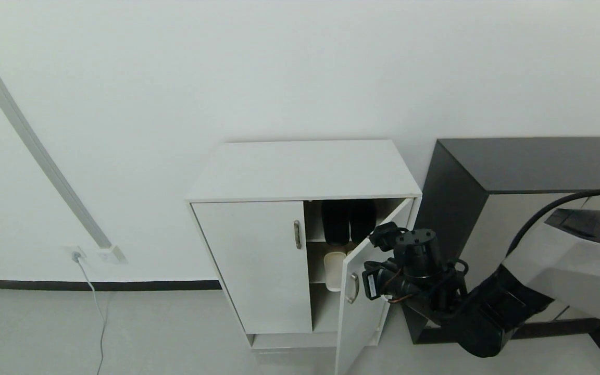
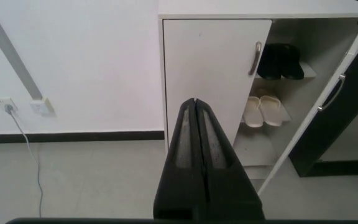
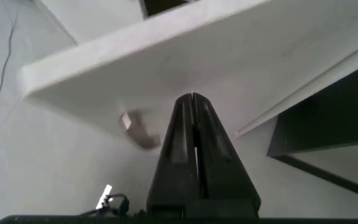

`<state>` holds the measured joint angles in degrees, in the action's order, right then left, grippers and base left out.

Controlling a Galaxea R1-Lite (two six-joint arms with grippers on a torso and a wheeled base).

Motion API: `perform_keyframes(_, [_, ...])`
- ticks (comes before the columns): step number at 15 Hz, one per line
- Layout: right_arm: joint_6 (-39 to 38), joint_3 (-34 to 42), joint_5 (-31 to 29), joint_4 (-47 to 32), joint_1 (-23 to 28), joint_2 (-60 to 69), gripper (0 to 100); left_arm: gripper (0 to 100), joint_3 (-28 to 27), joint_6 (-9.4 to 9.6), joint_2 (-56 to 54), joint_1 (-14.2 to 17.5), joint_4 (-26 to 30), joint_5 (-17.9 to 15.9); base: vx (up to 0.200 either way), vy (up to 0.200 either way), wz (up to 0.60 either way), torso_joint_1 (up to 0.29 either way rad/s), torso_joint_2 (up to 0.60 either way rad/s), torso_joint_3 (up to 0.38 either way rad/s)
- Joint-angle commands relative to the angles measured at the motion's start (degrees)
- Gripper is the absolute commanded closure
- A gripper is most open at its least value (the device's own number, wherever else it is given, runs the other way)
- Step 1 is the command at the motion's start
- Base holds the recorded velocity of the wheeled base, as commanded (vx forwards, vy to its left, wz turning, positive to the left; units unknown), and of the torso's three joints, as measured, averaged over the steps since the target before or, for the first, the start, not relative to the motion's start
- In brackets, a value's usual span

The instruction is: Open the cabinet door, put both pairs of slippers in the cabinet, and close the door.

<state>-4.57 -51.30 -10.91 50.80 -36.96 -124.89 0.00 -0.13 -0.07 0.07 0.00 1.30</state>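
Right claw (image 3: 192, 96) clenched, fingers pressed together, holding nothing; tip sits right at the handle side of the cabinet's right door (image 1: 357, 307), real contact unclear. Right wrist view gives that door face up close with its metal handle (image 3: 137, 126) just beside the fingers, but nothing of the inside. Left claw (image 2: 194, 101) also clenched and empty, well back from the cabinet (image 1: 302, 169), pointing toward the closed left door (image 1: 250, 260). Both slipper pairs are inside already: black slippers (image 1: 348, 220) on the top shelf, cream slippers (image 1: 334, 268) on the shelf below. Head view catches the cream pair only partly, half hidden behind the right door; left wrist view shows both pairs whole, side by side on their shelves, toes inward. Right door stands partly open, hinged on the robot's right, swung out over the floor. Head view shows the right arm low beside the door's upper edge, and a black cabinet (image 1: 487, 172) just beside the white one on the right. Wall socket (image 1: 76, 255) with a cable (image 1: 97, 307) hanging to the floor sits well left, under a slanted grey duct (image 1: 29, 135).
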Motion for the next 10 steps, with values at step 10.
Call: perform_keyframes(10, [2.29,-15.06,-0.08,-6.50,1.54,-6.59,100,100,0.00,0.05,0.07,0.01,0.00,0.01,0.000,0.000,0.00,0.000,0.00,0.000])
